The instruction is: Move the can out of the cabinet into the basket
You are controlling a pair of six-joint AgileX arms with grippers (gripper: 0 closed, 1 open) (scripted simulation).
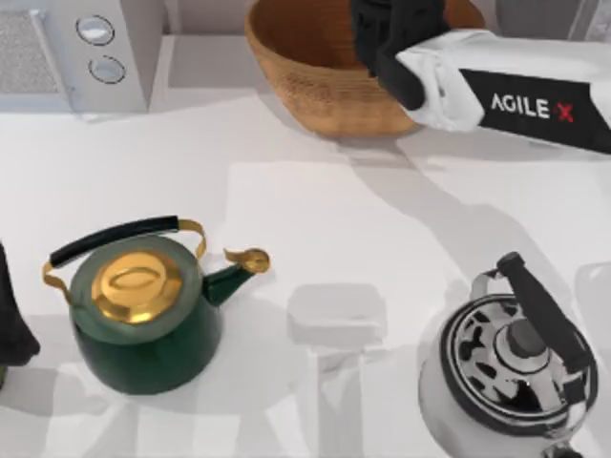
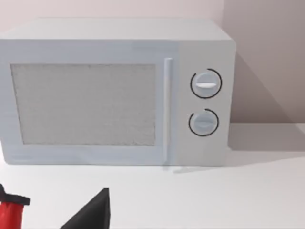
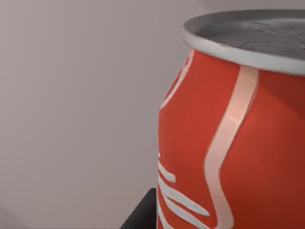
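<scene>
My right gripper (image 1: 387,38) hangs over the far side of the table, above the bowl of the basket (image 1: 286,57), and the right wrist view has the can (image 3: 233,143) pressed close against the camera, red side and grey rim upright. I judge it is gripped there, though how the fingers close on it cannot be told. The step in hand looks like the release. It would go best with the can kept upright, brought low inside the woven wall toward the basket's middle, then freed gently so it neither tips nor bounces off the rim. My left arm (image 1: 11,324) sits parked at the near left edge. Counted: one can, one basket, two kettles, a green kettle (image 1: 143,315) near left and a chrome kettle (image 1: 516,372) near right, and one microwave (image 1: 86,48) far left.
</scene>
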